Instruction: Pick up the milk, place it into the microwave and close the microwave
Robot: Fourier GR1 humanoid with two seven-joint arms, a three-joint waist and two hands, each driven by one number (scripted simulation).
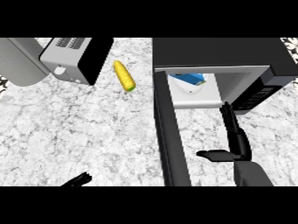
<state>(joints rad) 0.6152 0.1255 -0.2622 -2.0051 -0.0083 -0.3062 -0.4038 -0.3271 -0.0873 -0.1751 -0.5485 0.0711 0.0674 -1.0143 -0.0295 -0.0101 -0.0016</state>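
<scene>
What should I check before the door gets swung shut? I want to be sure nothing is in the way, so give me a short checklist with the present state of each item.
1. Milk inside the microwave: ok, it lies in the cavity.
2. Right robot hand released the milk: ok, fingers straight, apart from the carton, just outside the opening.
3. Microwave door open and free to swing: ok, wide open toward the view's lower edge.
4. Right robot hand outside the door's path: not ok, it lies between door and cavity.
5. Corn clear of the door: ok, left of it.
6. Left robot hand clear: ok, low at the lower edge.
</scene>
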